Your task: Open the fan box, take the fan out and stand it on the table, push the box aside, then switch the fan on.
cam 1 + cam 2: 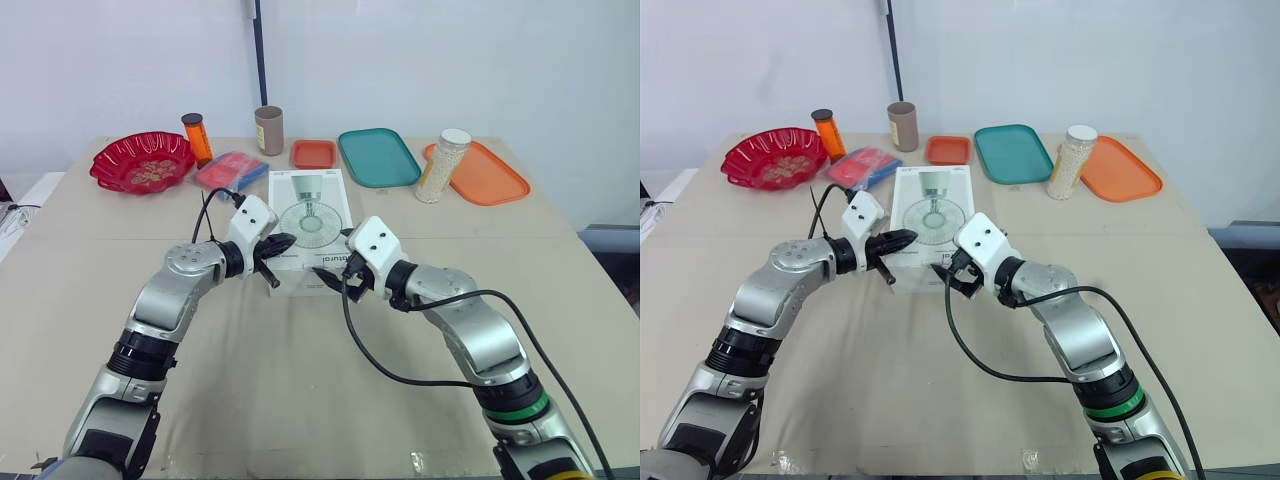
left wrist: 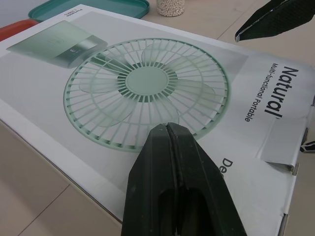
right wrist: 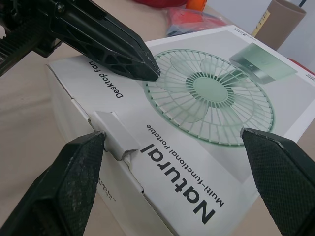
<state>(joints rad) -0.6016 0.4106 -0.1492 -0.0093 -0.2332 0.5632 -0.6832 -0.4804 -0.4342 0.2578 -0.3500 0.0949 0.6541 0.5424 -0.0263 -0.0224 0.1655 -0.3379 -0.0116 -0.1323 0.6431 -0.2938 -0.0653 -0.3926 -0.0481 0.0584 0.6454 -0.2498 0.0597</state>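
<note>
**Stage: box opening in progress; fan not yet extracted.**
Nearest, the right jaws stood released, spanning the near end of the fan box [image 3: 206,147], one finger [image 3: 74,167] just beside its tuck tab [image 3: 114,133]. The left jaws were clenched on nothing, their tip at or just above the printed lid. The box lay flat at mid-counter [image 1: 120,330], apparently still closed. Judged remaining: freeing the flap, removing and standing the fan, pushing the box aside, switching on. A teal tray [image 1: 378,157] and red bowl [image 1: 142,162] lay beyond, well apart.
</note>
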